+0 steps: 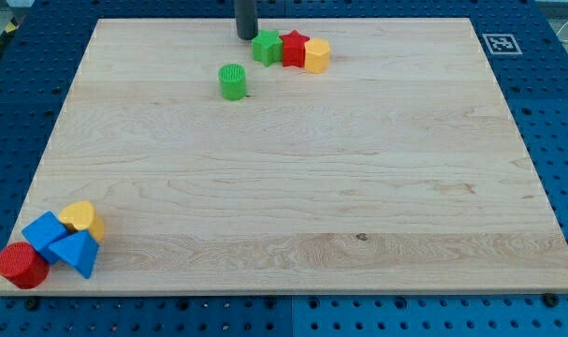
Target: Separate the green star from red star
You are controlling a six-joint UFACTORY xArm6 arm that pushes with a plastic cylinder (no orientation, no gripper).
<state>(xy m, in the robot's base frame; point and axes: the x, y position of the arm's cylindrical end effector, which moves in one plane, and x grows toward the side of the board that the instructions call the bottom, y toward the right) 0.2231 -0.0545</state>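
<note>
The green star (267, 47) sits near the view's top, touching the red star (294, 48) on its right. A yellow hexagonal block (316, 55) touches the red star's right side. My tip (246, 36) is at the view's top, just left of the green star and very close to it; I cannot tell whether they touch. A green cylinder (232, 81) stands alone below and left of the green star.
A cluster sits at the board's bottom left corner: a red cylinder (21, 265), a blue cube (45, 232), a blue triangular block (76, 253) and a yellow block (81, 218). The wooden board (293, 187) lies on a blue perforated table.
</note>
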